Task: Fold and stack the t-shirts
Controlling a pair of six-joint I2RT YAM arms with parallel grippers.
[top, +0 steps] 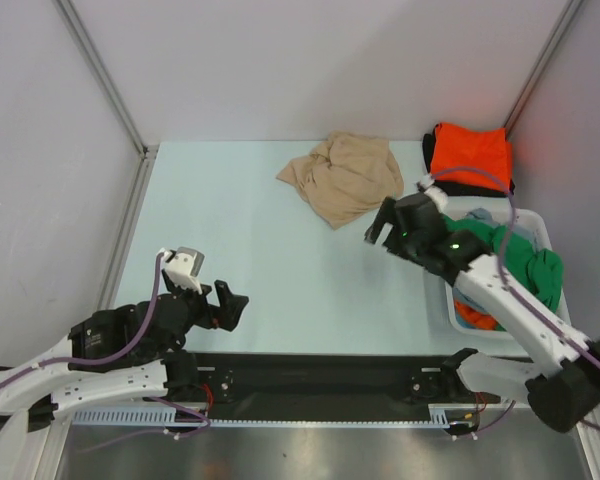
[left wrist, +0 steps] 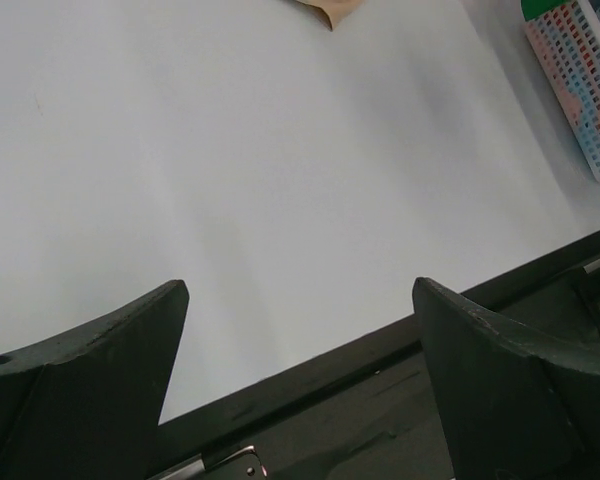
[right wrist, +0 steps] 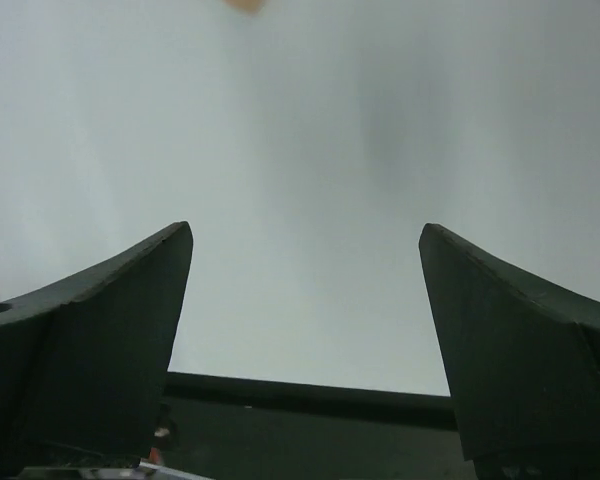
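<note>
A crumpled tan t-shirt (top: 342, 177) lies at the back middle of the table; a tip of it shows in the left wrist view (left wrist: 327, 10). A folded orange t-shirt (top: 469, 153) lies on a black one (top: 508, 184) at the back right. A green t-shirt (top: 525, 262) and a grey-blue one (top: 478, 214) sit in the white basket (top: 435, 295). My right gripper (top: 380, 228) is open and empty, just right of the tan shirt's near edge. My left gripper (top: 235, 305) is open and empty, high near the front left.
The white laundry basket stands at the right; its perforated wall shows in the left wrist view (left wrist: 580, 75). More orange cloth (top: 472, 317) lies in its near end. Grey walls enclose the back and sides. A black rail (top: 320, 375) runs along the front edge.
</note>
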